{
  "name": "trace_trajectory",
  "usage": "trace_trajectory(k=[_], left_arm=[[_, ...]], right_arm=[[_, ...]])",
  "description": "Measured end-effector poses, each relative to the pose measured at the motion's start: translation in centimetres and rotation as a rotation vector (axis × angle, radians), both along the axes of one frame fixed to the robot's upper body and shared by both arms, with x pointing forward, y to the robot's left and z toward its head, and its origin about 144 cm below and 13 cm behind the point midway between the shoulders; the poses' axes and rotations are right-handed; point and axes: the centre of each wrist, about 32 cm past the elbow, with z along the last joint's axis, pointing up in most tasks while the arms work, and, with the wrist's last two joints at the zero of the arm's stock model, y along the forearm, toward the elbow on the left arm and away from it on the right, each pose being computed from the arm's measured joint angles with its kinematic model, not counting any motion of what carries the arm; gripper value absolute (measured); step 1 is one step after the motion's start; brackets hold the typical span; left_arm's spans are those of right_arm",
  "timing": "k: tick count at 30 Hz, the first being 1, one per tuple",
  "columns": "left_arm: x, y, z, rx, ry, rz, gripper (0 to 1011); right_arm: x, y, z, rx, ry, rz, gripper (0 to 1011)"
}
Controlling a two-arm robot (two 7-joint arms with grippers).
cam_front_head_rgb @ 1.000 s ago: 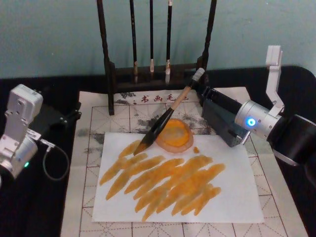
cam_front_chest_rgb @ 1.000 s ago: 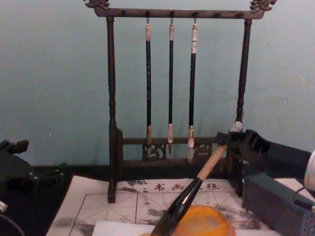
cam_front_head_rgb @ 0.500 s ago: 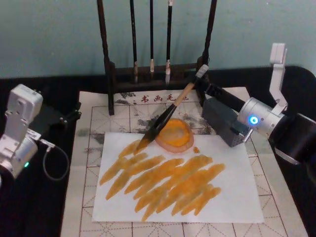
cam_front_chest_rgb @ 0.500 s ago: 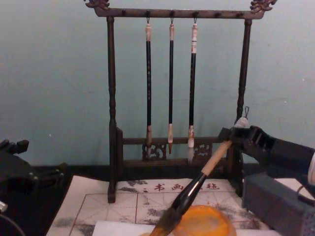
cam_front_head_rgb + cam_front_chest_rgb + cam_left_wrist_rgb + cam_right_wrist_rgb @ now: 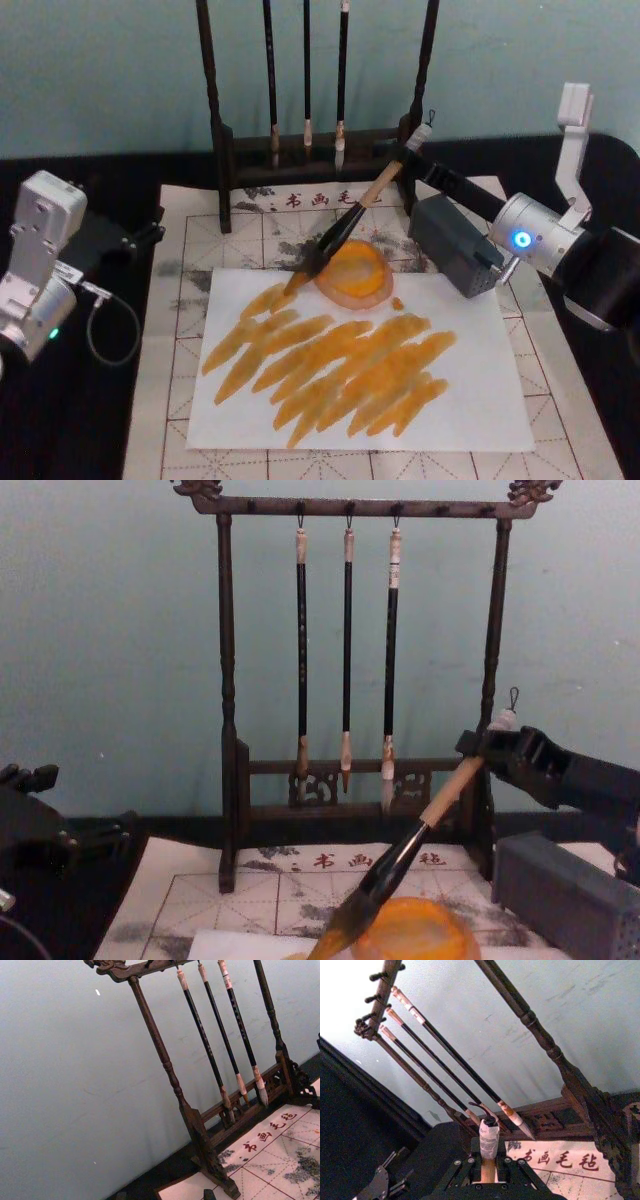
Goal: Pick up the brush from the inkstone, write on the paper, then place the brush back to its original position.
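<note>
Well left of the rack [image 5: 226, 160], over the black table [image 5: 90, 430], we find the left gripper [image 5: 150, 233] idle by the mat's edge; it is wide open. In front of the rack lies one grid-lined mat [image 5: 175, 330] with red characters. On it lies one sheet, the paper [image 5: 480, 400], covered with slanting orange strokes. From the rack's top bar hang three thin black brushes [image 5: 347, 650], side by side, tips down.

The brush [image 5: 350, 212], the single large one, is in the air in front of the rack's right half. Its long axis runs on a slant. The looped handle end is up and to the right, near the rack's right post. The orange-loaded bristle tip points down and to the left, at the paper's far edge; we cannot tell whether it touches the sheet.

Just right of that tip, in front of the rack's middle, sits one round inkstone [image 5: 370, 297] holding orange pigment, and the brush's black section crosses above its left rim. Further right, in front of the right post, stands one dark grey box [image 5: 450, 245]. The right gripper [image 5: 410, 152] reaches in from the right, its fingers [image 5: 512, 1172] clenched on the tan handle just below the loop end.
</note>
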Motion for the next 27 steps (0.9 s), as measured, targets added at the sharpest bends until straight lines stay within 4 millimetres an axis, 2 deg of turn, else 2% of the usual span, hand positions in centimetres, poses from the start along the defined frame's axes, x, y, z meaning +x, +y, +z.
trace_trajectory(k=[27], left_arm=[[0.0,0.0,0.0,0.000,0.000,0.000,1001]], right_arm=[[-1.4,-1.4,1.4,0.092,-0.006,-0.049,182]])
